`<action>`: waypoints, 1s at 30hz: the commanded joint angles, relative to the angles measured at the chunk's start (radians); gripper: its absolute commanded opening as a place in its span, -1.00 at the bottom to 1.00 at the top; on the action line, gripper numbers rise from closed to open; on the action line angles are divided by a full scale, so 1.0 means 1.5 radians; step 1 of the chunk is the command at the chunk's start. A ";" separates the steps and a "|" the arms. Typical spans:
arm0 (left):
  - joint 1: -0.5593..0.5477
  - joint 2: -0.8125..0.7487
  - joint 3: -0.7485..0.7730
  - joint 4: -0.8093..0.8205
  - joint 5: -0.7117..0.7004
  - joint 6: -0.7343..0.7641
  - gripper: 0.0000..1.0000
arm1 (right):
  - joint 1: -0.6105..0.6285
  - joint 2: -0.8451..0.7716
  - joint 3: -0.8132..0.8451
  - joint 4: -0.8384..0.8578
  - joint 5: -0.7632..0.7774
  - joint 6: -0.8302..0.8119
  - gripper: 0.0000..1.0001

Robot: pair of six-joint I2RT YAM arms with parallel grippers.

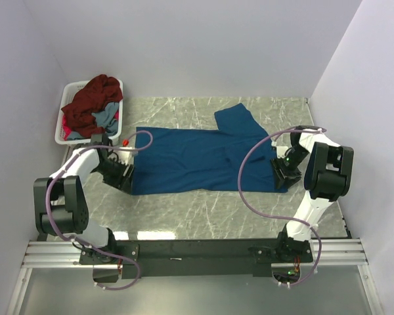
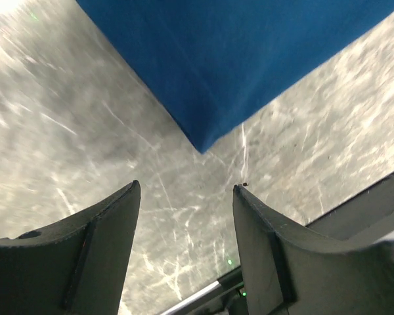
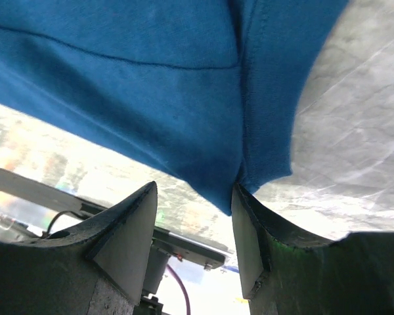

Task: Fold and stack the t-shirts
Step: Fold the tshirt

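Note:
A deep blue t-shirt [image 1: 203, 161] lies spread flat across the middle of the marble table [image 1: 203, 210], one sleeve pointing to the back. My left gripper [image 1: 123, 178] sits at its near left corner. In the left wrist view that gripper [image 2: 187, 187] is open and empty, with the shirt's corner [image 2: 203, 141] just past the fingertips. My right gripper [image 1: 280, 176] is at the shirt's near right corner. In the right wrist view it [image 3: 194, 187] stands open, and the blue cloth [image 3: 184, 98] dips a tip between the jaws, touching the right finger [image 3: 246, 230].
A white basket [image 1: 61, 121] stands at the back left, holding a dark maroon t-shirt [image 1: 92, 102] over a grey-blue one [image 1: 106, 118]. Purple cables loop from both arms over the shirt. Walls close in the table on three sides.

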 commanded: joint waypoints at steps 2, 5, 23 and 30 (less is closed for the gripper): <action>0.003 0.021 -0.011 0.004 -0.013 0.002 0.28 | 0.001 0.000 -0.004 0.038 0.035 -0.010 0.13; 0.002 0.041 -0.004 0.020 0.020 -0.015 0.26 | 0.001 0.010 -0.015 0.058 0.051 -0.011 0.15; 0.036 0.111 0.012 0.009 -0.011 -0.046 -0.99 | -0.011 0.023 -0.035 0.090 0.104 -0.031 -0.90; 0.052 0.071 0.012 -0.039 0.030 -0.012 -0.55 | -0.021 0.014 -0.038 0.064 0.095 -0.043 -0.89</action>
